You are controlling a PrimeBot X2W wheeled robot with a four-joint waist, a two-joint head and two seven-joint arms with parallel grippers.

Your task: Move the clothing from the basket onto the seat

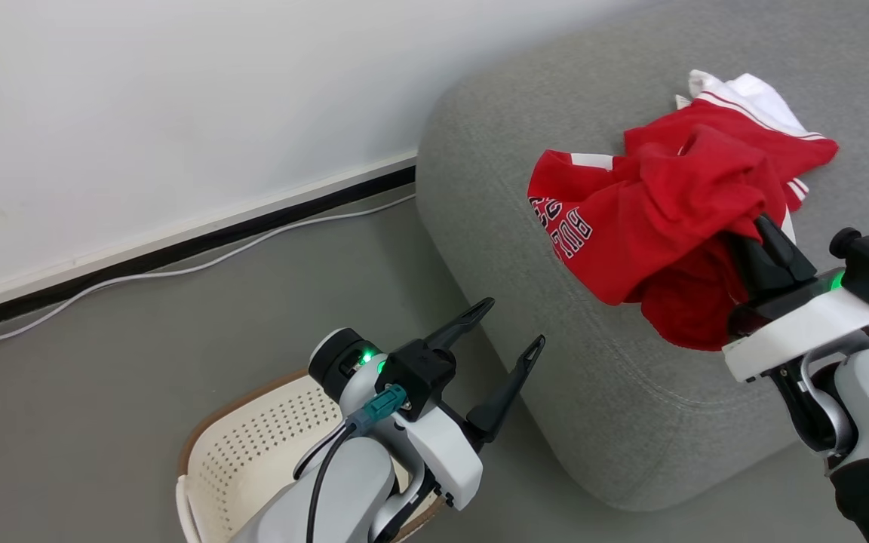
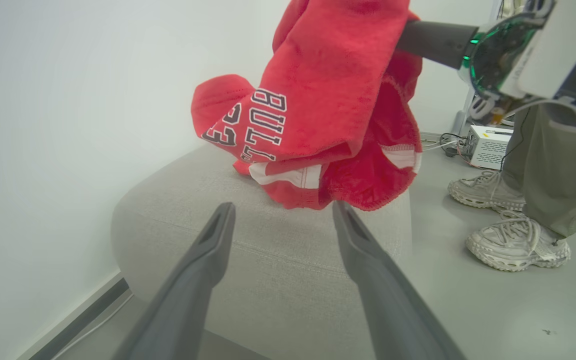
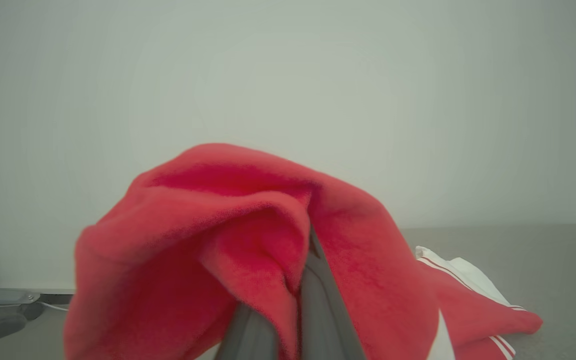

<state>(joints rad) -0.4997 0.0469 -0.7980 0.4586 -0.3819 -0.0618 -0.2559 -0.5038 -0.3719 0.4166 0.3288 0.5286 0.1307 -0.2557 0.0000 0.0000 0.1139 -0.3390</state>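
Grey sofa point(image 1: 495, 226) lay at 2 o'clock in the head view. Your right gripper point(image 1: 770, 241) was clamped shut on red clothing point(image 1: 653, 226) hanging near its edge. Your left gripper point(image 1: 514, 324) gaped empty over the basket point(image 1: 246, 445) at 7 o'clock. It looked wisest to carry the cloth inward and lower it before letting go.

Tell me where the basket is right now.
In the head view, the basket sits on the floor at the lower left, partly hidden by the left arm, left of the grey seat.
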